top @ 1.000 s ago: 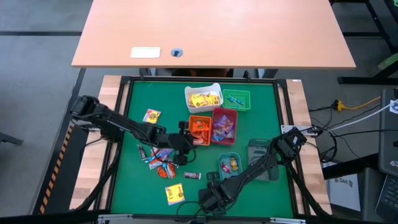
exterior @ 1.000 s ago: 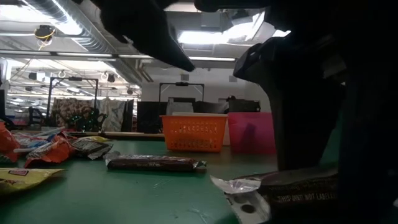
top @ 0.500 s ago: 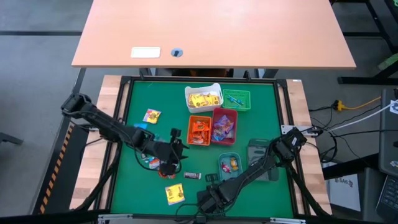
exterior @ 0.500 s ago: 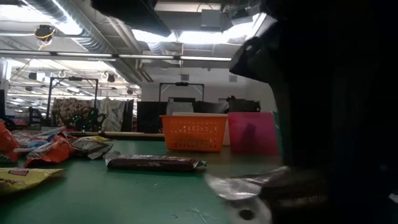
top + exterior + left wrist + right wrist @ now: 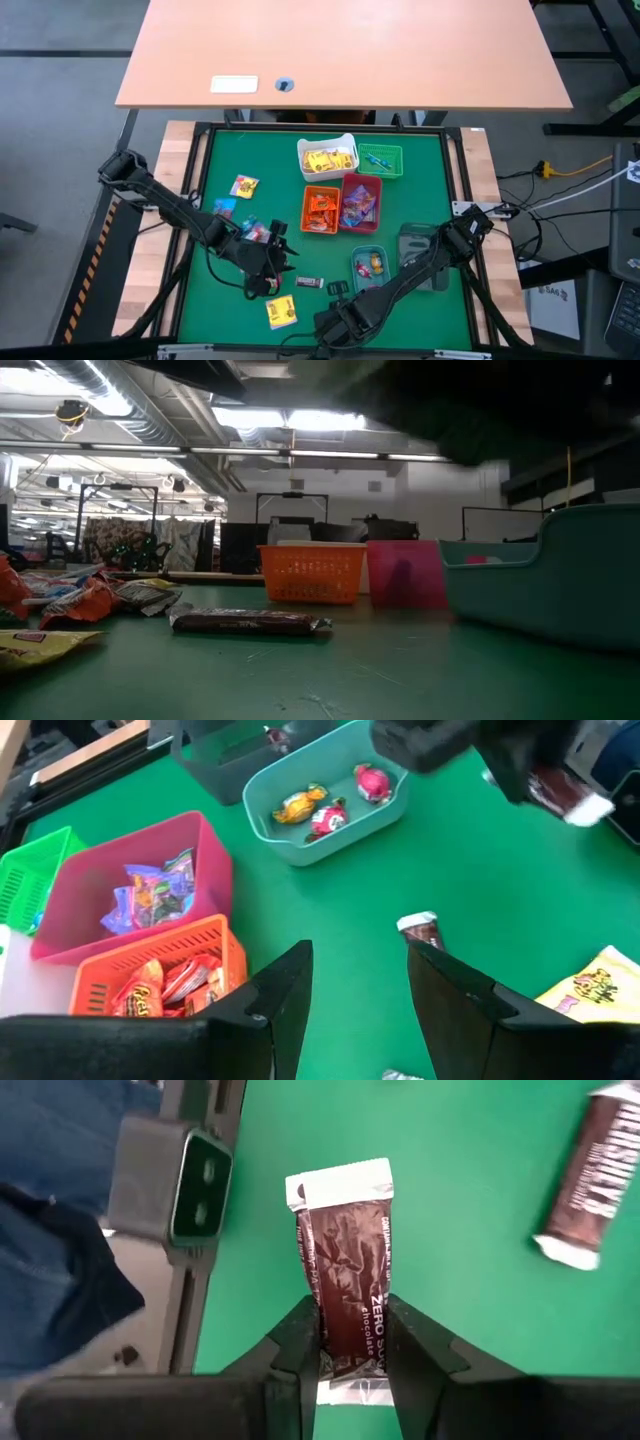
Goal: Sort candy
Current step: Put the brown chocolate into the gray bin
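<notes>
Between my right gripper's (image 5: 352, 1350) fingers a dark chocolate bar (image 5: 345, 1270) sits pinched by its lower half, lifted clear of the green mat (image 5: 470, 1170) at the near edge so I can carry it to a bin. My left gripper (image 5: 357, 982) hovers with fingers parted and nothing in them, probably to pick next; a second chocolate bar (image 5: 422, 930) lies just past them. Beyond stand the teal tray (image 5: 395, 805), pink bin (image 5: 80, 870) and orange basket (image 5: 215, 945), each already holding candy (image 5: 300, 805).
</notes>
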{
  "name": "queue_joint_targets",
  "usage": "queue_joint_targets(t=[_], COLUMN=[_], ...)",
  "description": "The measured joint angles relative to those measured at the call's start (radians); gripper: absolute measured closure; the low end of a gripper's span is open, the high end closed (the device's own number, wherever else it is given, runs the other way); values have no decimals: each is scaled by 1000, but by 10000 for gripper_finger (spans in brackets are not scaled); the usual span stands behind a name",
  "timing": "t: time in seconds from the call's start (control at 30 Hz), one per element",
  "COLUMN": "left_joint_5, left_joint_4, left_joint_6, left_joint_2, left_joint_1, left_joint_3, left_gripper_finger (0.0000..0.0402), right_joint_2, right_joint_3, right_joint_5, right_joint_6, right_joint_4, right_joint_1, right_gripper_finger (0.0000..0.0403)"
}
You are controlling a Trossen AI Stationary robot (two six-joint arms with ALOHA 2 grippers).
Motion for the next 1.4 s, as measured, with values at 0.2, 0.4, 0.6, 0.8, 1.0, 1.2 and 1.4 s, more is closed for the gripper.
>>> queue_joint_targets(t=[0.2,0.4,0.6,0.8,1.0,1.2,1.4], left_joint_5=[-1,-1,-1,-1,-1,-1,-1], left_joint_4=[0,1,6,7,14,25,40], left_joint_6=[-1,-2,-3,-27,-29,-29,-24], left_joint_2=[1,1,2,2,2,2,2], left_joint_1=[-19,-19,-19,-19,-19,-19,-18], left_joint_3=[0,0,0,0,0,0,0], left_gripper_finger=[247,247,247,247,247,247,247], right_joint_2=[-3,-20,-54,-114,-244,-472,-647], right_joint_3=[143,198,194,194,50,-286,-599], right_joint_5=[25,92,98,127,154,190,109], right_joint_6=[-38,-31,-63,-91,-73,134,429], right_joint_4=[-241,-451,-476,-476,-474,-478,-478], right_joint_1=[0,0,0,1,1,1,1], right_gripper_finger=[312,312,311,311,311,311,311])
